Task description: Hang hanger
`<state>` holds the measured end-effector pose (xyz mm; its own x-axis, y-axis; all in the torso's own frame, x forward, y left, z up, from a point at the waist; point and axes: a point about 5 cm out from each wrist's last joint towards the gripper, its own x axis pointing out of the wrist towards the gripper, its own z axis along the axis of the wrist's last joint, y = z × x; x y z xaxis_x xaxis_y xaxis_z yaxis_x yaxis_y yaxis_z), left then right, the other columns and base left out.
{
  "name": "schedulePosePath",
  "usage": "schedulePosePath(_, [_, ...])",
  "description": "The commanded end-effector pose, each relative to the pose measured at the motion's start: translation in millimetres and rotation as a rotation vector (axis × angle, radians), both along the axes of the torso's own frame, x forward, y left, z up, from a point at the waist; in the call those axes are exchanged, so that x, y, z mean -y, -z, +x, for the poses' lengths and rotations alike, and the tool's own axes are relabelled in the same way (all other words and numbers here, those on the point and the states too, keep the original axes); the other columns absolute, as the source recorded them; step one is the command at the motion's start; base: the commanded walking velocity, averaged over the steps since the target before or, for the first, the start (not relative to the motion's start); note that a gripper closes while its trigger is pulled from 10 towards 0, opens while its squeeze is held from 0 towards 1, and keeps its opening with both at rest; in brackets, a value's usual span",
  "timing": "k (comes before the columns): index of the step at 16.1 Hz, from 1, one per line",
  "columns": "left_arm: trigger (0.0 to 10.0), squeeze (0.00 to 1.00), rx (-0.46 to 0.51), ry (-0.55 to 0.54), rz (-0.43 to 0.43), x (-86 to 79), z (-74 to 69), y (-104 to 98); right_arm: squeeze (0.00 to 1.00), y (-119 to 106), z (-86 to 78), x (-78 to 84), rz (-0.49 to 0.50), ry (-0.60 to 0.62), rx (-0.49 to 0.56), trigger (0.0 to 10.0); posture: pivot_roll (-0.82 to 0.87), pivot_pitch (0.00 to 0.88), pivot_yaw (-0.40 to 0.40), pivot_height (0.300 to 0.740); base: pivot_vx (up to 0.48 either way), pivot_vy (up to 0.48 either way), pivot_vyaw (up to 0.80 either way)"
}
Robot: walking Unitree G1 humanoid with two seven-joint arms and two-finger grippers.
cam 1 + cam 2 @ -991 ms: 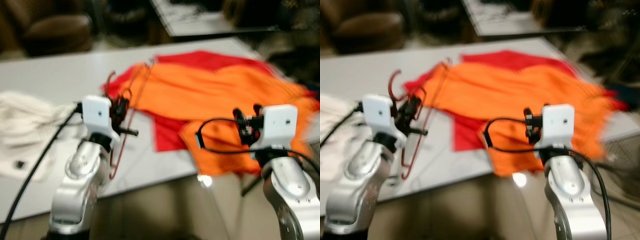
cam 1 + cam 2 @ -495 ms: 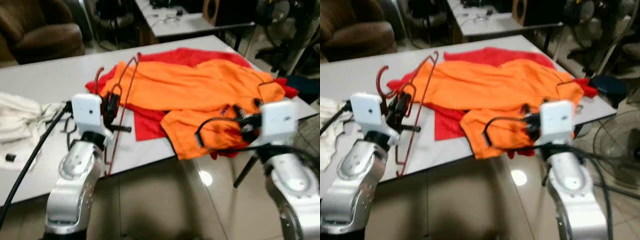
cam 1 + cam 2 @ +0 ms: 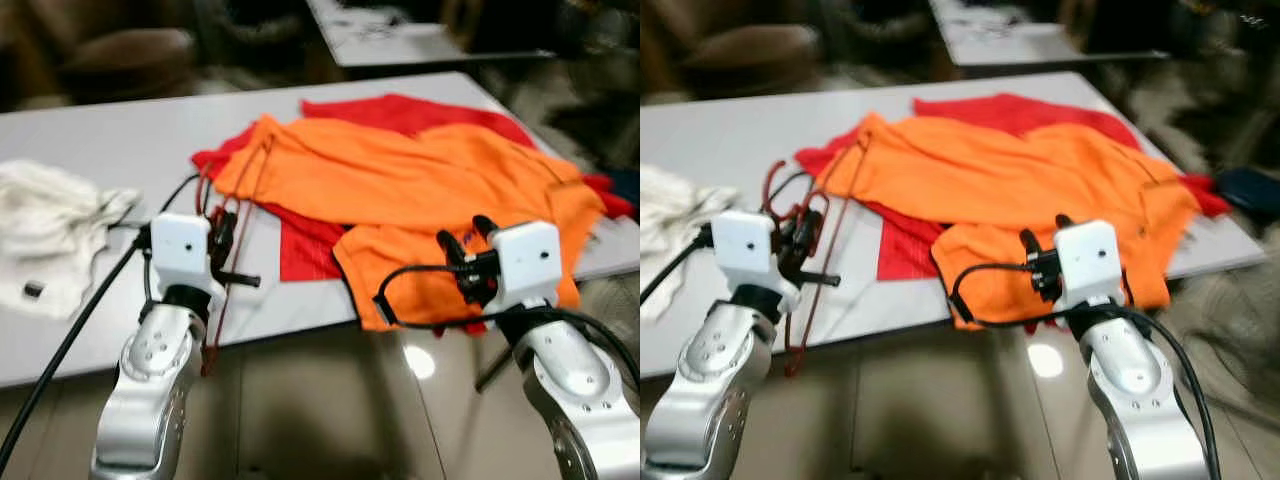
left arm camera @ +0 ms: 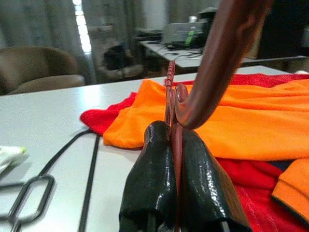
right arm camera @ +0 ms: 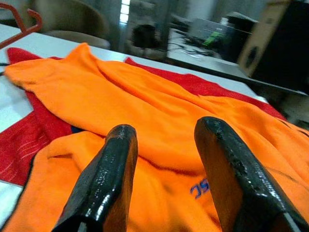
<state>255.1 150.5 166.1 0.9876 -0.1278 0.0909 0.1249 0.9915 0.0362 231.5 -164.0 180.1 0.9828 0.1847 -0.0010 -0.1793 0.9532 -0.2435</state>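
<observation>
A red wire hanger (image 3: 226, 232) stands nearly upright over the table's front edge, its hook (image 3: 776, 178) pointing up. My left gripper (image 3: 222, 246) is shut on the wire just below the hook, which the left wrist view shows pinched between the black fingers (image 4: 149, 179). My right gripper (image 3: 468, 236) is open and holds nothing. It hovers in front of an orange garment (image 3: 400, 180) spread on the table. The right wrist view looks between its fingers (image 5: 111, 169) at that orange cloth (image 5: 145, 106).
A red garment (image 3: 400, 108) lies under the orange one on the grey table (image 3: 110, 130). A white cloth (image 3: 45, 220) lies at the table's left, with a black hanger (image 4: 91, 164) beside it. An armchair (image 3: 120, 48) and another table (image 3: 400, 40) stand behind. Glossy floor (image 3: 320, 400) lies below.
The whole picture has shifted and blurred, so the camera moved. The hanger stays in my left gripper, and the right gripper stays open before the orange garment.
</observation>
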Motion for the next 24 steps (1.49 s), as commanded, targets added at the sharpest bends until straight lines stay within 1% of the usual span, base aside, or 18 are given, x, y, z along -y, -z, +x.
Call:
schedulePosePath(1, [10.0,0.0,0.031,0.004,0.003,1.4,-1.1,-6.4,0.0,0.3,0.4,0.3,0.008,-0.008,-0.001,10.0,-0.07,0.062,0.008,0.74,0.0,-0.48,0.8])
schedulePosePath(7, [10.0,0.0,0.033,0.015,0.007,0.6,-1.8,-6.3,0.0,4.2,-3.9,-2.0,0.004,-0.01,-0.005,10.0,-0.07,0.065,0.011,0.74,0.0,-0.48,0.8])
schedulePosePath(9, [10.0,0.0,0.032,0.029,0.012,1.4,-1.8,-5.5,0.0,4.0,-5.5,-1.5,0.042,0.006,0.001,10.0,-0.07,0.07,0.026,0.74,0.0,-0.48,0.0])
schedulePosePath(10, [10.0,0.0,0.029,0.032,0.014,1.4,-1.8,-4.7,0.0,3.9,-6.0,-1.1,0.045,0.008,0.004,10.0,-0.08,0.068,0.03,0.74,0.0,-0.48,0.0])
schedulePosePath(11, [10.0,0.0,0.025,0.037,0.001,0.2,-0.6,-4.3,0.0,2.6,-6.8,-0.3,0.055,0.013,0.017,10.0,-0.08,0.071,0.032,0.74,0.0,0.0,0.0])
schedulePosePath(12, [10.0,0.0,-0.005,0.038,-0.034,-1.2,1.6,-2.2,0.0,2.0,-7.0,0.6,0.067,0.022,0.022,10.0,-0.08,0.07,0.034,0.74,0.0,0.0,0.0])
schedulePosePath(13, [10.0,0.0,-0.003,0.039,-0.049,-2.1,2.5,-3.0,0.0,1.6,-7.4,1.9,0.113,0.044,0.02,10.0,-0.08,0.07,0.034,0.74,0.0,0.48,0.0])
schedulePosePath(14, [10.0,0.0,-0.002,0.039,-0.048,-2.0,3.0,-3.5,0.0,1.0,-7.5,2.8,0.129,0.053,0.021,10.0,-0.08,0.07,0.037,0.74,0.0,0.48,-0.48])
schedulePosePath(17, [10.0,0.0,0.002,0.044,-0.044,-1.2,4.4,-4.0,0.0,1.7,-10.5,3.4,0.14,0.064,0.016,10.0,-0.09,0.07,0.038,0.74,0.0,0.48,-0.8])
schedulePosePath(18, [10.0,0.0,0.028,0.052,-0.013,-1.0,4.4,-5.8,0.0,3.8,-12.6,1.9,0.139,0.065,0.008,10.0,-0.09,0.072,0.049,0.74,0.0,0.0,-0.8])
schedulePosePath(19, [10.0,0.0,0.037,0.063,-0.002,0.1,3.6,-6.6,0.0,5.4,-15.0,-0.1,0.138,0.057,0.001,10.0,-0.09,0.074,0.05,0.74,0.0,0.0,0.0])
schedulePosePath(21, [10.0,0.0,0.029,0.078,-0.012,2.1,2.5,-4.9,0.0,10.4,-20.4,-3.9,0.123,0.049,-0.016,10.0,-0.1,0.074,0.054,0.74,0.0,-0.471,0.0])
schedulePosePath(24, [10.0,0.0,0.03,0.083,-0.016,5.7,3.3,-3.9,0.0,5.8,-17.1,0.3,0.116,0.065,0.003,10.0,-0.11,0.079,0.052,0.74,0.0,-0.48,0.0])
